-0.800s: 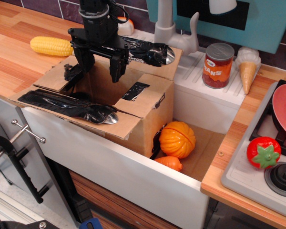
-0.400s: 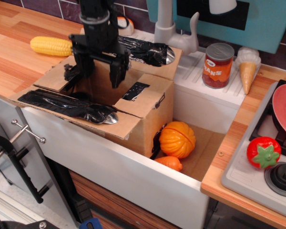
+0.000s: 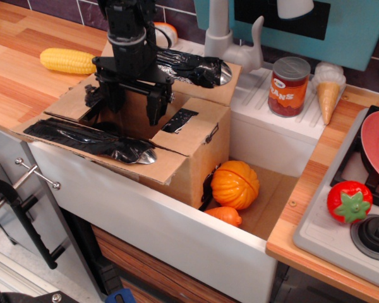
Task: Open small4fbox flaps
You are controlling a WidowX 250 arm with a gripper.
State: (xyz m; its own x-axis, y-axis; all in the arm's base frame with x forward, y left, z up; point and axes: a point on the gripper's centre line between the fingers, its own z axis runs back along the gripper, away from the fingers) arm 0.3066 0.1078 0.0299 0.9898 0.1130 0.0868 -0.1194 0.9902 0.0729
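- The pincer (image 3: 133,103) hangs over the small4fbox (image 3: 177,145), fingers spread wide, holding nothing.
- The box sits in the sink at the table's (image 3: 19,76) edge, beside an orange toy pumpkin (image 3: 235,184).
- Four flaps (image 3: 95,144): both long taped ones lie outward; the two short ones look nearly flat, though the arm partly hides the left one.
- To finish well, push any half-raised short flap outward from inside, gently.
- One corn cob (image 3: 67,60), one bean can (image 3: 288,86).

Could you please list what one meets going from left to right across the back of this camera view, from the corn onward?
Corn → tool above the open cardboard box → tap → beans can → ice cream cone.
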